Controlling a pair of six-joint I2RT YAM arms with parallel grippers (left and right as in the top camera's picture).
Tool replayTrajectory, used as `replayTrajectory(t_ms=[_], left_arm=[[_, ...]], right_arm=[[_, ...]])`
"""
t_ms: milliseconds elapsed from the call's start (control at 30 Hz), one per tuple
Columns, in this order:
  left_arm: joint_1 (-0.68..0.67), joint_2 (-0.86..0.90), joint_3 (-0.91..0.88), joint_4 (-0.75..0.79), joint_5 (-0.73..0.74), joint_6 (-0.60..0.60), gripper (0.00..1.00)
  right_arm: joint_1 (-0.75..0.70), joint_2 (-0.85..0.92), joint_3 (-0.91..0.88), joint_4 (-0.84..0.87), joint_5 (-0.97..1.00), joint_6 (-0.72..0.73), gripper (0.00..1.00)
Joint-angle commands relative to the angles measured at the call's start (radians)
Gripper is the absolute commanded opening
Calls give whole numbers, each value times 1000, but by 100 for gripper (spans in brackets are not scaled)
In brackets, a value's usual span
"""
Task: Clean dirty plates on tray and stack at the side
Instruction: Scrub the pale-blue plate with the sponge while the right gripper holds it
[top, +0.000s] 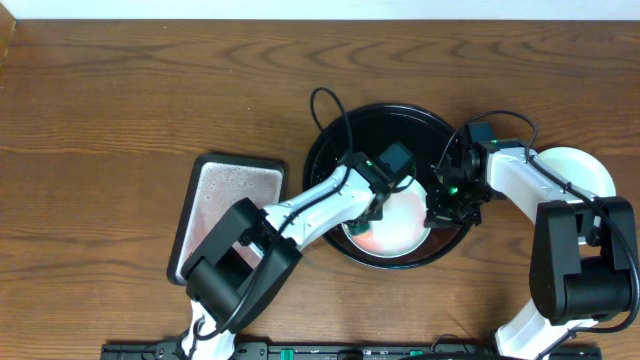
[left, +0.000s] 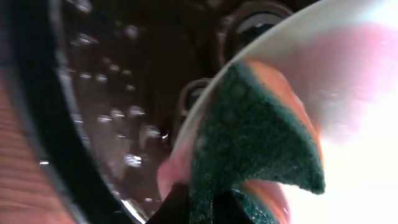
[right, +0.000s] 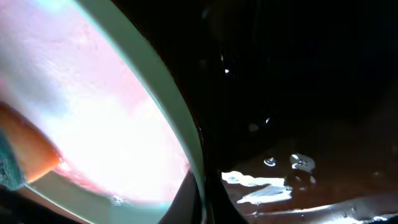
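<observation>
A pale plate (top: 402, 232) with a pink-red smear lies in the near part of the black tray (top: 330, 150). My left gripper (top: 378, 214) is over the plate's left part, shut on a green-and-orange sponge (left: 255, 137) that presses on the smeared plate (left: 367, 93). The sponge sticks out between the dark fingertips (left: 174, 208). My right gripper (top: 441, 212) is at the plate's right edge, shut on its rim (right: 186, 149). In the right wrist view the rim runs down between the two fingers (right: 180, 202), and the sponge (right: 18, 162) shows at the far left.
Another pale plate (top: 585, 168) lies on the wood to the right of the tray, partly under my right arm. A rectangular silver-grey tray (top: 228, 210) sits to the left of the black tray. Water drops (left: 124, 158) glisten on the tray's wet floor (right: 292, 180).
</observation>
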Motion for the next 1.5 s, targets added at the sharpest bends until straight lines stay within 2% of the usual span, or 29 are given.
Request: replayTrajectory(t_ms=[0,100,267,333,467,567,733,833,900,933,1000,1133,1267,1467], left_arm=[[37,50,-48,-53,-322,35,8],[35,50,-48,-4,-171,35,8],[31,53,-48,231,379,34,8],[23,53,-48,319,505,8,8],[0,53,-48,412,607,-111,9],[-22,53,-48,445,624,-139,9],[-42,63,-51,410,650,-138,11],[-35,68,-52,341,624,-84,11],[-20,68,-52,268,496,-12,10],[-14,68,-52,232,425,-4,9],[3,68,-52,120,183,-1,8],[6,67,-39,6,-107,5,7],[6,67,36,-114,-245,6,8],[5,67,169,-181,-271,13,7]], right_arm=[[-12,13,-10,-4,131,-16,1],[-12,14,-10,-8,135,-16,1],[-12,13,-10,-7,135,-16,1],[-12,13,-10,-6,135,-19,1],[-11,13,-10,-7,135,-31,1],[-2,14,-10,-6,135,-30,1],[8,13,-10,-6,135,-30,1],[9,14,-10,-7,135,-30,1],[8,13,-10,-6,135,-30,1],[8,14,-10,-6,135,-30,1],[8,13,-10,-6,135,-30,1],[8,13,-10,-6,137,-30,1],[10,13,-10,-6,149,-30,1],[10,13,-10,-8,149,-29,1]])
